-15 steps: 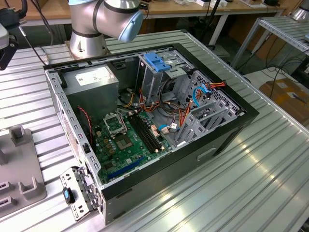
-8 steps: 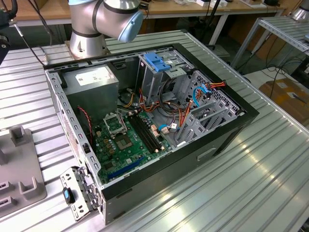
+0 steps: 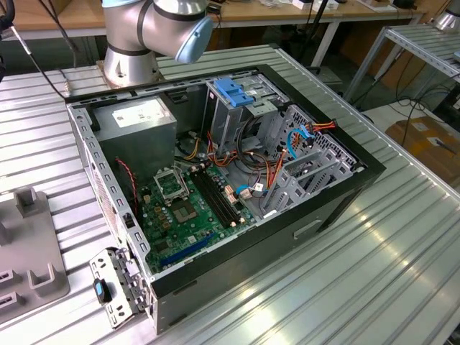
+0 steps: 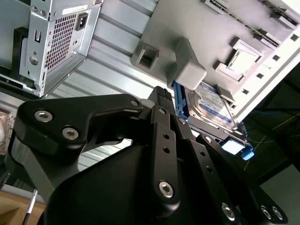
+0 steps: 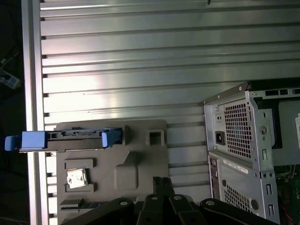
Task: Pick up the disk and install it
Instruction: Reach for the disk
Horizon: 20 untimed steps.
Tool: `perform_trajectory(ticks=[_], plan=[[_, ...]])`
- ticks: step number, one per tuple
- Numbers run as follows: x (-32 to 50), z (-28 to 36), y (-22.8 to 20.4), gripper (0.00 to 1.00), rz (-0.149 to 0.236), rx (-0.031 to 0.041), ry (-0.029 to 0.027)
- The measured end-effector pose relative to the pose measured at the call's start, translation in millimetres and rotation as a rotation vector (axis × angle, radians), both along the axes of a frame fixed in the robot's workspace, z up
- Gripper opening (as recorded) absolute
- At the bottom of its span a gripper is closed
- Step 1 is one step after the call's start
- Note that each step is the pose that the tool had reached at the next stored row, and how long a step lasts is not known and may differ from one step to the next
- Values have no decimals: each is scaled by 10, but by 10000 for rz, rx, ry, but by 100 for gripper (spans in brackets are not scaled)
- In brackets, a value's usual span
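Caught in both wrist views: disk (image 4: 208, 107) standing on edge in the grey fixture (image 4: 187, 28), blue rails showing. Claw (image 5: 162, 182) pinched narrow, gripping nothing, near the disk but apart from it. Caught in the exterior view: open computer case (image 3: 287, 237) holding motherboard (image 3: 190, 212), power supply (image 3: 136, 118) at eleven o'clock, blue bracket (image 3: 233, 90) at twelve. Fixture at eight o'clock of the case.

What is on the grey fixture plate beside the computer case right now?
The disk stands on edge at the plate's rim, and a small silver chip lies in a recess. The end effector covers part of the plate, so anything there is hidden.
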State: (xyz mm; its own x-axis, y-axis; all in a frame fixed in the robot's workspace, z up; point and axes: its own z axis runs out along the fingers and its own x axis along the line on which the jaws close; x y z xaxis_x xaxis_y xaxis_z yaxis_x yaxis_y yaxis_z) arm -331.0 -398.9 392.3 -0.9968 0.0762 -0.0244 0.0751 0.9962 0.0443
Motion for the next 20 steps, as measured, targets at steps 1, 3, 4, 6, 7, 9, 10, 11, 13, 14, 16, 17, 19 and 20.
perform_trajectory(ticks=[1, 3, 4, 6, 7, 9, 10, 11, 13, 14, 16, 17, 19, 20], plan=[[-6, 0, 0, 11, 0, 0, 0], [-9, 0, 0, 11, 1, 0, 0], [-9, 0, 0, 11, 0, 0, -1], [-16, 0, 0, 11, 0, 0, 0], [-16, 0, 0, 11, 0, 0, 0], [-17, 0, 0, 11, 0, 0, 0], [-17, 0, 0, 11, 0, 0, 0], [-18, 0, 0, 11, 1, 0, -1], [-19, 0, 0, 11, 0, 1, 0], [-19, 0, 0, 11, 0, 0, 0], [-32, -1, 0, 11, -1, 0, -1], [-38, 0, 0, 11, -1, 0, 1], [-64, -2, 0, 11, 0, 0, -1], [-74, -2, 0, 11, 0, 1, -1]])
